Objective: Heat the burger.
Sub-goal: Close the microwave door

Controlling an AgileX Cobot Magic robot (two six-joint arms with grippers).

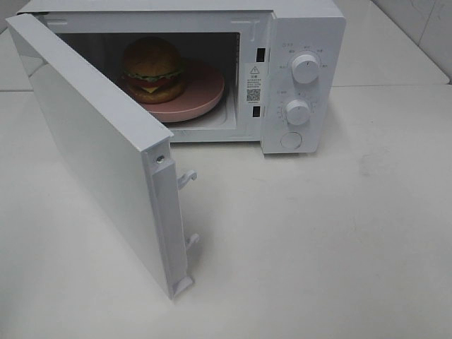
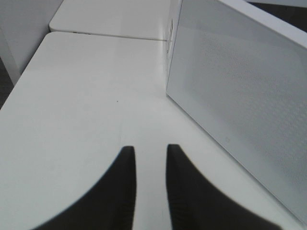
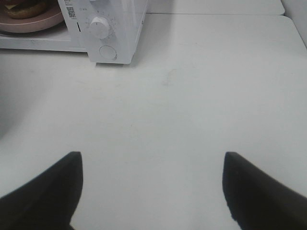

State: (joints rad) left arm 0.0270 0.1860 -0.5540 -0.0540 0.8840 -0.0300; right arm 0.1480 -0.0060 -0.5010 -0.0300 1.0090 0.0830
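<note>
- High view: a round burger with a glossy brown bun and layers of green, red and yellow sits on a flat pink round plate inside the boxy white microwave oven. Its white slab door stands swung wide over the pale desk. Two white round knobs sit on the panel.
- Left wrist view: the left pincer hangs low over the desk, its dark fingers close together with a slim gap, grasping nothing. The door's outer face rises near, ahead of the tips and off to one side. The burger is beyond that door and hidden from here.
- Right wrist view: the right pincer is released, its jaws spread wide and empty. The oven stands well ahead of it, with the burger far beyond the tips in the cavity.
- Judged step: shutting the door. The left pincer should press on the outer face near the free edge, away from the hinge. A steady swing until both latch hooks seat avoids shoving the oven backwards.
</note>
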